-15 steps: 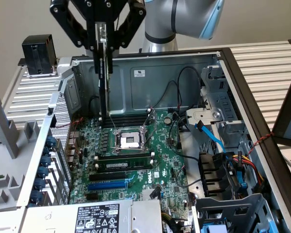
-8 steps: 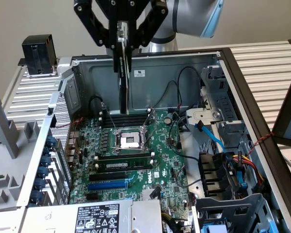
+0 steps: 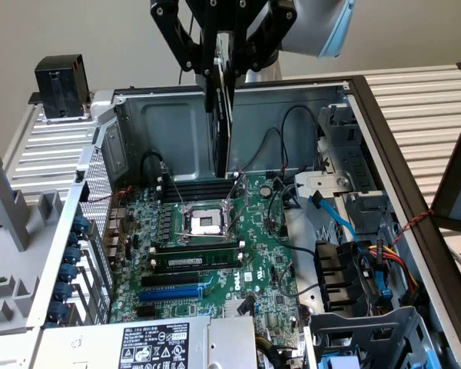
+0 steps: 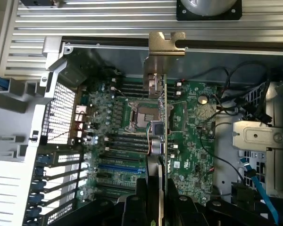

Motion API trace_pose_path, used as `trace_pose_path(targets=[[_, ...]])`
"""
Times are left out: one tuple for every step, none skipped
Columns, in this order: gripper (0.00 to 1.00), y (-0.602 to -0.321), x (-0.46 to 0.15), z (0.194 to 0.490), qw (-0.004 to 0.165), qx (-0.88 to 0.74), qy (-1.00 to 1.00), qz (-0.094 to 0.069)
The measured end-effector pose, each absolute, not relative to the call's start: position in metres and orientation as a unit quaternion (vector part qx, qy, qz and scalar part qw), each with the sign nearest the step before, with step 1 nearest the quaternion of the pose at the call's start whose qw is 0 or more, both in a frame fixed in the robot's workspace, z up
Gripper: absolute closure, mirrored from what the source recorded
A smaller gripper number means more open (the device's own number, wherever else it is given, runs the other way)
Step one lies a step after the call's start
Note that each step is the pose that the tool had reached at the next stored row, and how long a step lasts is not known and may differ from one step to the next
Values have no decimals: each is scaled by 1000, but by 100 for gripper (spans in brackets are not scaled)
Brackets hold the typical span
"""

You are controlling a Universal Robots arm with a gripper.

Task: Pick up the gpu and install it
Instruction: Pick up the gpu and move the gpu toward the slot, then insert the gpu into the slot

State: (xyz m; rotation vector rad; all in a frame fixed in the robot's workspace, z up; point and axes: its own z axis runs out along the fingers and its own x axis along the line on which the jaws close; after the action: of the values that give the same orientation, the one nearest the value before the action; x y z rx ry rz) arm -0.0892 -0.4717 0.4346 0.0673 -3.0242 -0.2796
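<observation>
Green circuit-board gpu with black shroud and silver bracket (image 3: 221, 131) hangs clamped in my black gripper (image 3: 221, 77), long axis level above the large green motherboard (image 3: 265, 257), not yet seated.

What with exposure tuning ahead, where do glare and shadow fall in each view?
Exterior view: the slatted table reads bright, the case interior dim, the gpu in the hand near-black. Wrist view: the bracket catches light, the hand stays dark.
</observation>
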Motion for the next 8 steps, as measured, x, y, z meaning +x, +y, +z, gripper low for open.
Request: trace_pose_path(targets=[[73,-472,-89,435,52,22,-994,-92],[73,-472,-89,435,52,22,-994,-92],[73,-472,-89,435,52,22,-994,-92],[73,-472,-89,435,52,22,-994,-92],[73,-472,-89,435,52,22,-994,-92],[73,-472,-89,435,52,22,-994,-92],[73,-472,-89,435,52,22,-994,-92],[73,-472,-89,435,52,22,-994,-92]])
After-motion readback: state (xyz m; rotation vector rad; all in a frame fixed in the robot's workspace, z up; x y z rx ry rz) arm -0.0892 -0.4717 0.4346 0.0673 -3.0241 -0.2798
